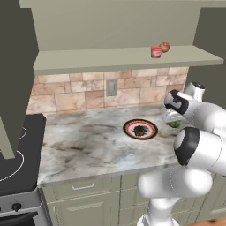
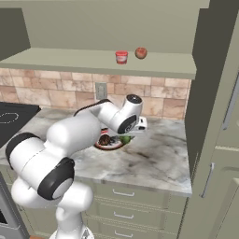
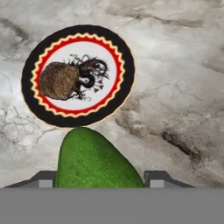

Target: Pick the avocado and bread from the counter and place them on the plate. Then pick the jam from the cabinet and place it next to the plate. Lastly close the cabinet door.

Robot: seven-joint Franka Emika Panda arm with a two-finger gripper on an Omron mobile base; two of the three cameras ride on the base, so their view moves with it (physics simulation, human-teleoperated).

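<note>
Carrying the avocado (image 3: pixel 97 159) toward the plate (image 3: pixel 30 57) right now; gripper (image 3: pixel 98 177) is clamped on it, green body wedged between the two finger tips in the hand view. Bread (image 3: pixel 59 81) already sits on the plate, on the left part of the white centre as the hand camera sees it. Key relation for us: the plate lies just ahead of the held avocado along the hand camera's up direction, offset a bit to its left, and the fruit's far end nearly meets the black rim. We judge the avocado is above the counter (image 1: pixel 88 145) beside the plate, not over it yet. Its long axis runs roughly toward the plate. Free space on the plate is the right part of the centre, so we should aim there to avoid knocking the bread. In the right base view the avocado (image 2: pixel 125 139) shows just right of the bread (image 2: pixel 104 139). Jam (image 1: pixel 156 52) stands on the cabinet (image 1: pixel 123 59) shelf beside a reddish ball (image 1: pixel 164 47); that step is not started
</note>
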